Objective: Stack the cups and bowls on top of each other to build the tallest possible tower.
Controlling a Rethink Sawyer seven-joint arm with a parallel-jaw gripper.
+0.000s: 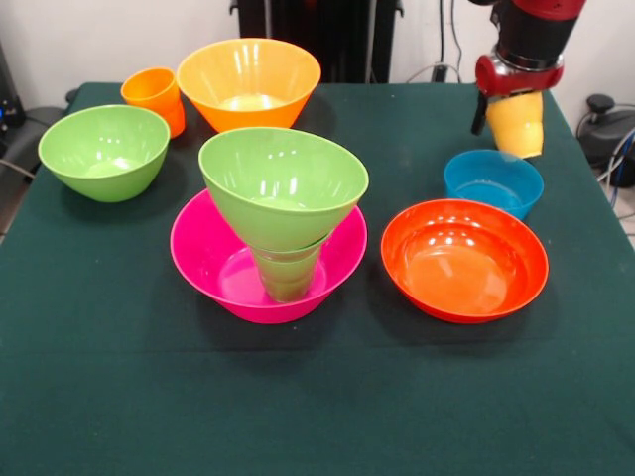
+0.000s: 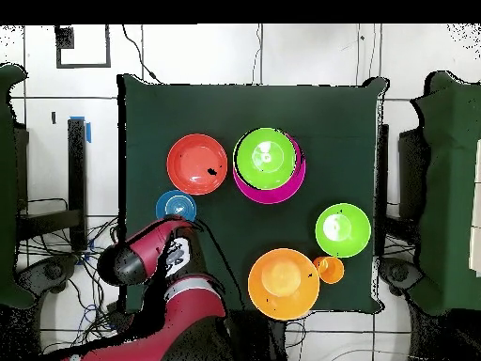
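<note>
The end effector (image 1: 516, 119) hangs above the counter (image 1: 317, 397), open around a yellow cup (image 1: 517, 127) that stands on the cloth, mouth down as far as the front view shows. Just in front of the cup sits the small blue bowl (image 1: 493, 181), empty, and nearer the camera the wide red-orange bowl (image 1: 463, 259), also empty.

In the middle stands the tower (image 1: 278, 223): the large pink bowl (image 1: 203, 260) is the base, and inside it rests an upright green cup (image 1: 288, 276) with what looks like a smaller green piece on it — a light green bowl (image 1: 283, 183) sits on top, tilted toward the camera, with nothing in it. From overhead, that top bowl (image 2: 265, 158) covers most of the pink one (image 2: 293, 183), whose rim shows only along one side.

A second light green bowl (image 1: 104, 151) stands alone at the left of the front view, empty. Behind it an orange cup (image 1: 156, 97) stands just beside the big orange bowl (image 1: 249, 83); both hold nothing. In the overhead view the arm (image 2: 141, 258) reaches over the counter's edge near the blue bowl (image 2: 175, 206).
</note>
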